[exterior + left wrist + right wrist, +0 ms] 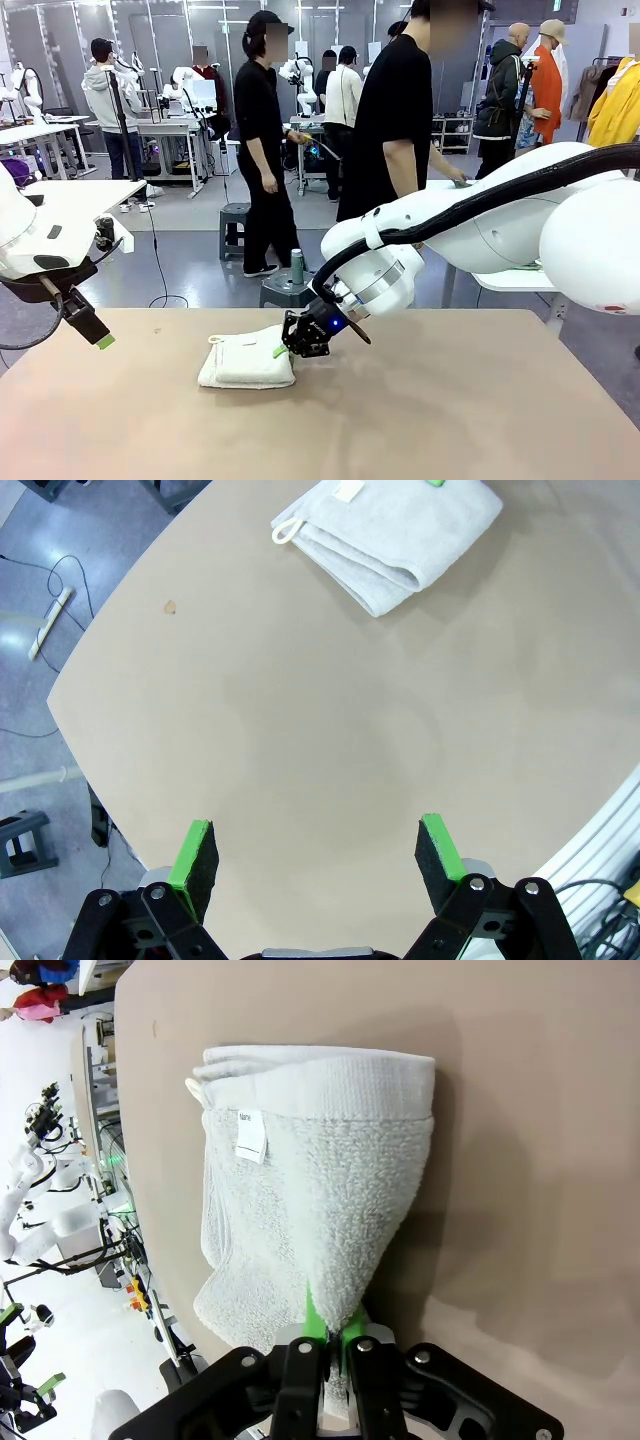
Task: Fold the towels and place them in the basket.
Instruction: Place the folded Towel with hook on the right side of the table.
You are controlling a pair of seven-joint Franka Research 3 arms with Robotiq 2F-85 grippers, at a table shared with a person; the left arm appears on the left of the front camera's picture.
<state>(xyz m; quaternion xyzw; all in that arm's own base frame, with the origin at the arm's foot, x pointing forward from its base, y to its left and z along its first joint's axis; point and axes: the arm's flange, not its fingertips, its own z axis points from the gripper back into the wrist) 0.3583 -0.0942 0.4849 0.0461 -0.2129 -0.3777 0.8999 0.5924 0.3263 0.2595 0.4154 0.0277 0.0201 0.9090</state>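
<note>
A folded cream-white towel lies on the tan table, left of the middle. My right gripper is shut on the towel's right edge. In the right wrist view the towel stretches away from the pinched corner, its loop and white label at the far end. My left gripper hangs open above the table's left edge, well clear of the towel. Its own view looks down on bare table, the green pads wide apart and the towel at the top. The basket is out of view.
A person in black stands at the far side beside a white side table. Grey stools stand on the floor beyond the far edge. Another white table is at the back left.
</note>
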